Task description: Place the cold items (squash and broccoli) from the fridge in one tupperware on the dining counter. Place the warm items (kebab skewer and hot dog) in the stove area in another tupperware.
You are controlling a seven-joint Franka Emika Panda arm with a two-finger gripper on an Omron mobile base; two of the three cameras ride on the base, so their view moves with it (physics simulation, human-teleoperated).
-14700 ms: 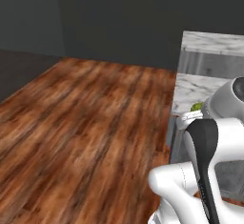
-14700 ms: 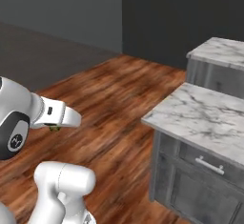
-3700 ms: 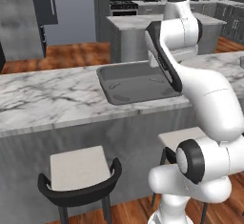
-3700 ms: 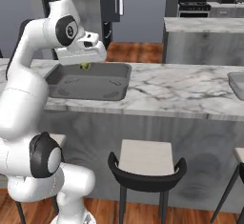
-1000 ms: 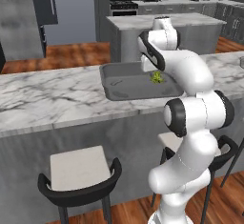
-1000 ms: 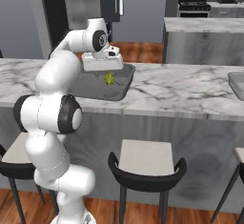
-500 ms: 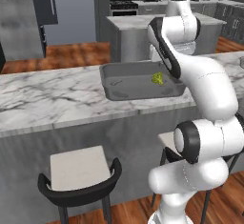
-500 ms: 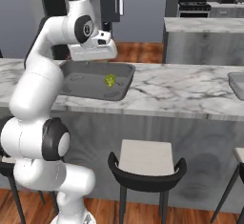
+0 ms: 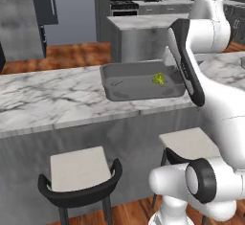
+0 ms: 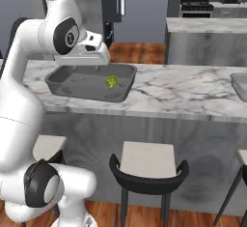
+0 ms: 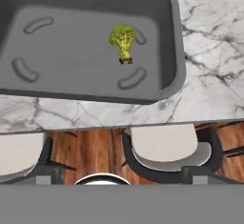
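Note:
A small green broccoli lies loose on the floor of a grey tupperware, toward one end. The tupperware sits on the marble dining counter. My gripper hangs above the tupperware, well clear of the broccoli, open with nothing in it. The left base view shows the broccoli at the right end of the tupperware, beside my raised arm. The squash, kebab skewer and hot dog are out of view.
A second grey tupperware sits at the counter's far right. Stools stand in front of the counter below it. Behind it are another marble island and the stove.
My hand has lifted up and away from the tupperware. The broccoli stays lying in it.

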